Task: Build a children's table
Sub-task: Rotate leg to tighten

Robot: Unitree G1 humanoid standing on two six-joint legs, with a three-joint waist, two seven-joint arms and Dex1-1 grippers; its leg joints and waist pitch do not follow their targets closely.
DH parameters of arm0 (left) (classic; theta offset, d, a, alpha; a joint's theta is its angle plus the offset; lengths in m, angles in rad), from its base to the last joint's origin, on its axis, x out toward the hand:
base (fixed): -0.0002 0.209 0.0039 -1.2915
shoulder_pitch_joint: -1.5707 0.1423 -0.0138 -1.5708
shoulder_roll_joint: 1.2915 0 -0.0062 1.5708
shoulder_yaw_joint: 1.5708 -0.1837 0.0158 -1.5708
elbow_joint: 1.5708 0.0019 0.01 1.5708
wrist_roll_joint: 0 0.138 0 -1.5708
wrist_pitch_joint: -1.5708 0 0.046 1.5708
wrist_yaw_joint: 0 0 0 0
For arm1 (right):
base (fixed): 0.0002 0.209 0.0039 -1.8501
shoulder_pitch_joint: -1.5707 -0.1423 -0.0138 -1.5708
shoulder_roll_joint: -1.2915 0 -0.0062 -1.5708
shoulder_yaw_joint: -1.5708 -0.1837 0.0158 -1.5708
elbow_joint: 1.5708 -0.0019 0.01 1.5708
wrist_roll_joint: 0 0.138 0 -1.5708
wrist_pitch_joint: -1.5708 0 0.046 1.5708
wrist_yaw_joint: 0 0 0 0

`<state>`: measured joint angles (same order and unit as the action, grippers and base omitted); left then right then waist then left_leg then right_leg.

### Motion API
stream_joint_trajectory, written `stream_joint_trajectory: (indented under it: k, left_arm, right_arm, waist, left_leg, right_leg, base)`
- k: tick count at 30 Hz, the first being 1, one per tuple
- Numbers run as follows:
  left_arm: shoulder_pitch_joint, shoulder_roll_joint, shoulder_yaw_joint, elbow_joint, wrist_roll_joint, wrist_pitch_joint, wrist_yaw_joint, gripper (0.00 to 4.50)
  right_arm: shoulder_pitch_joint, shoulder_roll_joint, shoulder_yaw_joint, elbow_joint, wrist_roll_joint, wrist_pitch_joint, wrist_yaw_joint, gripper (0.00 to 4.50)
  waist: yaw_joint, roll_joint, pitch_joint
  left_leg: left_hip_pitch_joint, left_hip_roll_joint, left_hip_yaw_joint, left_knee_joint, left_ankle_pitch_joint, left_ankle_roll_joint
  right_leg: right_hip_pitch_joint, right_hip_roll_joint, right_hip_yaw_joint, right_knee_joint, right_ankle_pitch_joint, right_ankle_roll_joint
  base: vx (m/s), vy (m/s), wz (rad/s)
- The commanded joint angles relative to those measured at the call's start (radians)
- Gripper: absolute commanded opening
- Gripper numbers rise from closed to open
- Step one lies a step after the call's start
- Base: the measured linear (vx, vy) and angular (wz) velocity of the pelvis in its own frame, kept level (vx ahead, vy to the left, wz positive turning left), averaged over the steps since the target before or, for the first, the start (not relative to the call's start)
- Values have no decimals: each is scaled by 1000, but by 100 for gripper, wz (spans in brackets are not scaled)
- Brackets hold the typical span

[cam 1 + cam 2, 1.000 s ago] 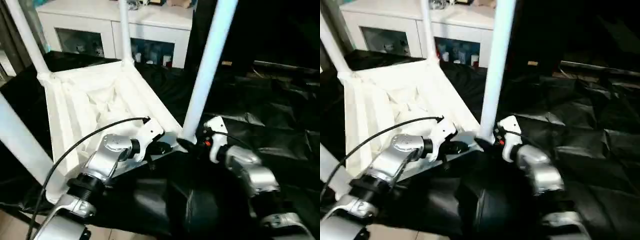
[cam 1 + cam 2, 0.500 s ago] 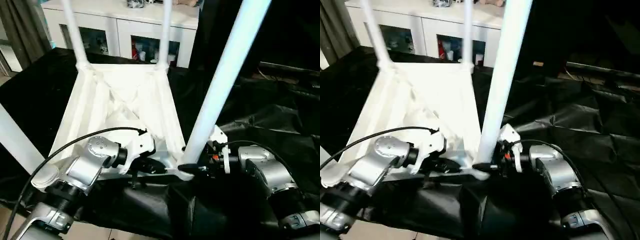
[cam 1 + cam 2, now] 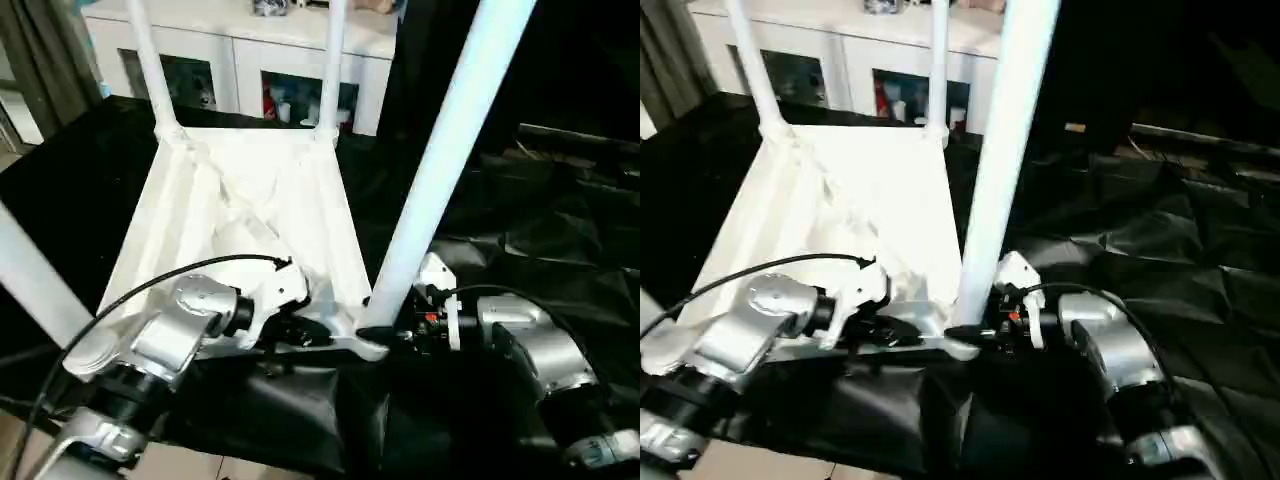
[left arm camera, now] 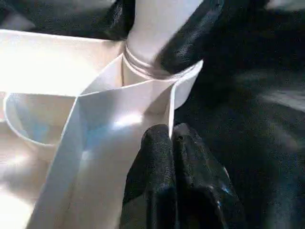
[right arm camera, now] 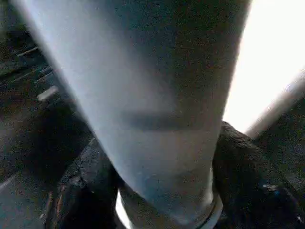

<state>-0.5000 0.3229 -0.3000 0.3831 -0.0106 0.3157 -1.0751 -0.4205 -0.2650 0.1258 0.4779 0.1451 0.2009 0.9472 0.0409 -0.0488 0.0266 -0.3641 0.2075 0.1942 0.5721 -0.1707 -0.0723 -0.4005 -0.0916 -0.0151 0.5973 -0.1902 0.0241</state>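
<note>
The children's table (image 3: 250, 215) is lying upside down on the black-draped work table (image 3: 560, 230) w/ its legs sticking up, in front of a white glass-door cabinet (image 3: 250, 60). The left gripper (image 4: 172, 143) is pinching the top's near rim, fingers (image 4: 157, 157) pressed together on the thin edge just beside the near-right corner socket. The right gripper (image 3: 385, 330) is wrapping the base of the near-right leg (image 3: 440, 170), one finger (image 5: 90, 176) sitting on each side of the tube.

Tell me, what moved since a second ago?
The table top swung round, and its far legs shifted to the right. The right hand closed in around the base of the near leg. The left hand kept pinching the top's rim.
</note>
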Motion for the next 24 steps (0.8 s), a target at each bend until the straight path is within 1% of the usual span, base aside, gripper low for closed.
stream_joint_trajectory:
  k: [1,2,3,4,5,6,7,8,9,10,11,12,14,15,16,17,18,19,20,21,22,23,24]
  left_arm:
    - [-19,-56,-11,44,17,22,101,0]
    - [-26,-71,-7,55,19,28,124,0]
    - [-31,-81,-5,62,20,32,138,0]
    - [-46,-116,5,81,21,41,185,0]
    - [-49,-122,7,85,22,43,193,0]
    - [-57,-144,12,95,21,45,219,0]
    - [-67,-175,12,108,24,44,244,0]
    - [-69,-186,7,110,27,41,245,0]
    - [-70,-192,3,112,28,38,245,0]
    - [-70,-195,-2,112,29,35,241,0]
    - [-70,-198,-8,112,30,30,234,0]
    - [-68,-196,-14,109,30,29,228,0]
    - [-66,-192,-21,105,31,29,222,0]
    - [-61,-183,-27,101,31,30,207,0]
    - [-57,-173,-33,94,31,32,190,0]
    - [-48,-152,-41,85,35,33,158,0]
    - [-48,-152,-41,85,35,33,157,0]
    - [-43,-136,-47,79,38,33,133,0]
    - [-37,-117,-54,71,40,34,105,0]
    - [-33,-101,-59,65,42,35,84,0]
    - [-28,-80,-65,58,39,30,50,0]
    - [-24,-65,-69,52,38,31,28,0]
    - [-24,-65,-69,52,38,31,28,0]
  right_arm:
    - [9,54,24,63,-43,20,-142,237]
    - [11,77,15,69,-39,33,-181,235]
    - [12,92,8,72,-36,41,-206,232]
    - [11,135,0,78,-39,60,-276,232]
    - [10,143,-1,80,-39,63,-288,232]
    - [6,168,-3,85,-40,68,-321,232]
    - [0,206,-2,94,-44,60,-349,232]
    - [0,220,0,91,-39,54,-336,232]
    - [-1,229,2,88,-34,50,-325,232]
    - [-1,233,3,84,-27,49,-315,232]
    - [-1,240,5,77,-15,50,-298,256]
    - [1,237,7,67,-6,57,-280,270]
    - [3,233,9,54,5,67,-258,270]
    - [7,214,19,39,3,69,-230,298]
    - [11,193,29,24,1,67,-198,309]
    - [18,151,39,-3,4,65,-137,314]
    - [18,150,39,-4,4,65,-135,314]
    - [23,121,42,-21,13,67,-88,314]
    - [27,88,45,-38,22,69,-38,314]
    - [29,62,48,-50,29,70,0,314]
    - [29,26,52,-58,33,72,46,314]
    - [29,3,56,-64,36,74,77,314]
    - [29,3,56,-64,36,74,77,314]
  waist:
    - [-5,2,-36]
    - [-11,2,-35]
    - [-13,1,-36]
    - [-17,7,-35]
    - [-20,4,-33]
    - [-21,3,-33]
    - [-21,2,-33]
    - [-21,2,-33]
    - [-20,2,-34]
    - [-19,2,-33]
    - [-18,3,-33]
    - [-18,4,-33]
    - [-18,4,-33]
    - [-16,6,-33]
    - [-16,3,-34]
    - [-14,4,-34]
    - [-11,3,-36]
    - [-10,4,-38]
    - [-10,4,-38]
    - [-7,3,-41]
    - [-4,1,-45]
    - [-2,-1,-47]
    - [-1,1,-48]
  left_leg:
    - [7,12,-16,-78,-371,-41]
    - [7,11,-18,-79,-395,-47]
    - [9,11,-18,-78,-405,-46]
    - [12,10,-20,-78,-425,-43]
    - [13,10,-19,-78,-436,-43]
    - [13,9,-21,-78,-449,-43]
    - [16,9,-22,-78,-464,-43]
    - [19,8,-22,-76,-474,-42]
    - [19,8,-22,-76,-477,-39]
    - [18,9,-22,-78,-483,-33]
    - [19,9,-22,-78,-484,-32]
    - [17,10,-22,-79,-483,-31]
    - [17,11,-22,-80,-486,-29]
    - [16,12,-22,-81,-487,-28]
    - [15,11,-21,-81,-484,-27]
    - [14,12,-20,-81,-476,-23]
    - [13,14,-19,-80,-460,-15]
    - [11,16,-17,-80,-440,-9]
    - [11,16,-17,-80,-440,-9]
    - [8,16,-16,-79,-403,-2]
    - [11,16,-7,-72,-333,18]
    - [9,15,-6,-70,-309,28]
    - [8,16,-3,-65,-265,44]
  right_leg:
    - [25,-30,10,-84,-429,-139]
    - [23,-29,8,-90,-464,-118]
    - [21,-28,9,-93,-472,-112]
    - [14,-27,10,-97,-481,-105]
    - [11,-25,10,-101,-491,-102]
    - [11,-26,8,-102,-507,-99]
    - [9,-26,8,-106,-533,-89]
    - [5,-26,7,-110,-550,-82]
    - [5,-26,7,-111,-550,-81]
    - [4,-25,8,-112,-540,-81]
    - [4,-25,8,-111,-534,-83]
    - [5,-25,8,-110,-518,-88]
    - [4,-24,9,-109,-501,-93]
    - [5,-23,10,-107,-481,-100]
    - [6,-23,10,-106,-475,-102]
    - [9,-23,11,-105,-462,-106]
    - [12,-25,13,-102,-434,-112]
    - [14,-25,14,-97,-390,-127]
    - [14,-25,14,-97,-390,-127]
    - [22,-24,15,-90,-329,-144]
    - [23,-21,17,-79,-204,-183]
    - [28,-22,16,-76,-177,-192]
    - [30,-23,17,-69,-119,-213]
  base:
    - [-54,2,-10]
    - [0,0,0]
    - [0,0,0]
    - [0,0,0]
    - [0,0,0]
    - [0,0,0]
    - [0,0,0]
    - [0,0,0]
    - [0,0,0]
    - [0,0,0]
    - [0,0,0]
    - [0,0,0]
    - [0,0,0]
    - [0,0,0]
    - [0,0,0]
    - [0,0,0]
    - [0,0,0]
    - [0,0,0]
    - [0,0,0]
    - [0,0,0]
    - [60,-12,6]
    - [62,-15,7]
    - [62,-15,7]
